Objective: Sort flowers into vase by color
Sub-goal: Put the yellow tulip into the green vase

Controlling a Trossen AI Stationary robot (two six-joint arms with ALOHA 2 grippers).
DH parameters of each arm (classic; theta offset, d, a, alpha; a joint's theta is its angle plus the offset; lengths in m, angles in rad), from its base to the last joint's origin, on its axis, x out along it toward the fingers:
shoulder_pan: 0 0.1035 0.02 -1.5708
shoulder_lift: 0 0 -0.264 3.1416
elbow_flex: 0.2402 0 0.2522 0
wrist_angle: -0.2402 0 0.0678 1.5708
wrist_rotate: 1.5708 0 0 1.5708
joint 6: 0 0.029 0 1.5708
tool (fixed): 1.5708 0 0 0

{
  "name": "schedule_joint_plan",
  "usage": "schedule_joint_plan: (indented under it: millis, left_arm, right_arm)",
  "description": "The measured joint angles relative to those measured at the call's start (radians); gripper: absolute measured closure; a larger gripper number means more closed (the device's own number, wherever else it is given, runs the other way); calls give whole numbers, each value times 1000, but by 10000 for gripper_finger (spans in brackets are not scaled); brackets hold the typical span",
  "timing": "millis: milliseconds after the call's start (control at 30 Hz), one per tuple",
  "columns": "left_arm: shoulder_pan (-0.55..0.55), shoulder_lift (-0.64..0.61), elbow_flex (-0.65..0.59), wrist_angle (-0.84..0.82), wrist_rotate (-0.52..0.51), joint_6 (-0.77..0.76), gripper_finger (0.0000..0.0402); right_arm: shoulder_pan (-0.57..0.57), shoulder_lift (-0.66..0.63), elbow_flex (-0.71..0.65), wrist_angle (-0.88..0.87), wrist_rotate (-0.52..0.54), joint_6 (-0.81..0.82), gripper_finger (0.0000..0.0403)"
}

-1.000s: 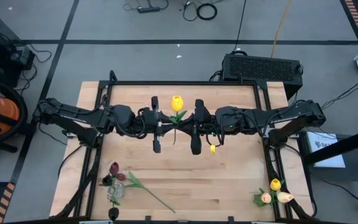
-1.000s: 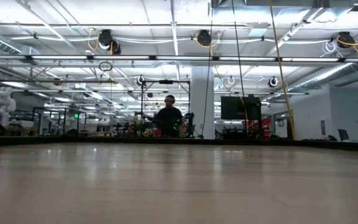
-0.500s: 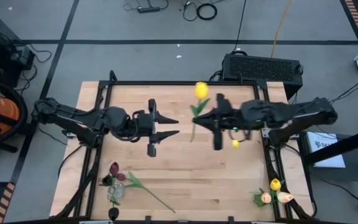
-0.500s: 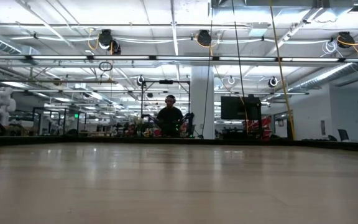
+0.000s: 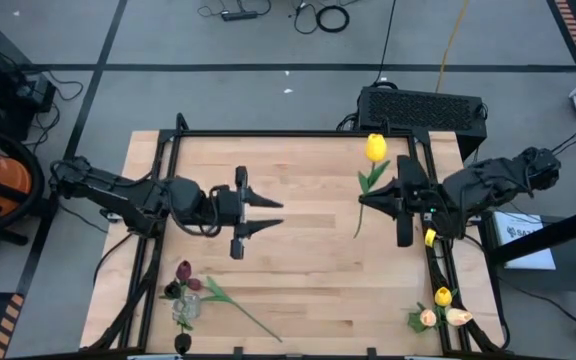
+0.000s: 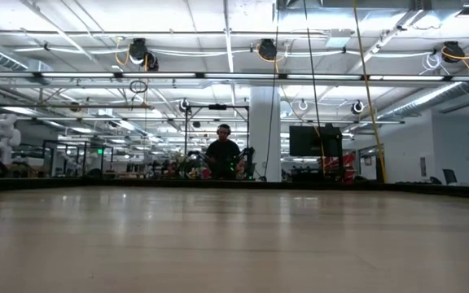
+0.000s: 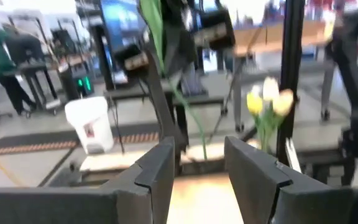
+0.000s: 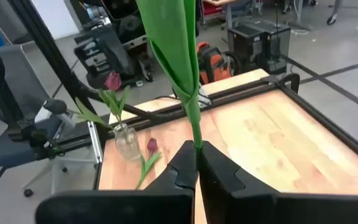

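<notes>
My right gripper is shut on a yellow tulip over the table's right part, well above the wood; in the right wrist view its green stem and leaf rise from the gripper. My left gripper stands open left of centre, nothing between its fingers. A small glass vase at the near left holds dark red tulips; another red tulip lies on the table beside it. Yellow and peach tulips stand at the near right corner. My right gripper pinches the yellow tulip's green stem between its two fingers, at about mid-length, just below the leaf. The fingers come roughly level from the table's right side and lie across the stem. The tulip is lifted clear, its head toward the far edge.
A black metal frame runs around the wooden table top. A black box sits beyond the far right corner. The middle of the table between the two arms is bare wood. A person stands far off in the room.
My left gripper has opened and let go of the yellow tulip's stem, drawing slightly toward the left edge. My right gripper, still shut on the stem, has carried the tulip from the table's centre toward the right edge and a little up, turning somewhat as it went.
</notes>
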Motion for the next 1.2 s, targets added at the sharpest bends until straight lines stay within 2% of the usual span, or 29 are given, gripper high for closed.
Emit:
schedule_joint_plan:
  millis: [67,267,433,700,867,1067,1200]
  left_arm:
    - [-4,-9,0,-74,-1,-2,253]
    - [21,-47,-4,-277,8,-141,253]
    - [68,-101,-51,-265,157,-126,253]
    - [165,-310,-306,-111,177,-104,253]
    - [237,-475,-495,-83,172,-104,253]
    - [281,-650,-712,28,310,-113,253]
    - [297,-764,-831,51,325,-155,253]
  right_arm:
    - [25,0,0,-11,23,16,403]
    - [87,0,0,-28,27,58,403]
    - [145,-3,0,-85,68,178,402]
    - [259,18,0,-82,267,275,402]
    - [275,42,0,-82,290,330,402]
    - [275,66,0,-82,292,375,402]
    - [280,69,0,-82,316,377,402]
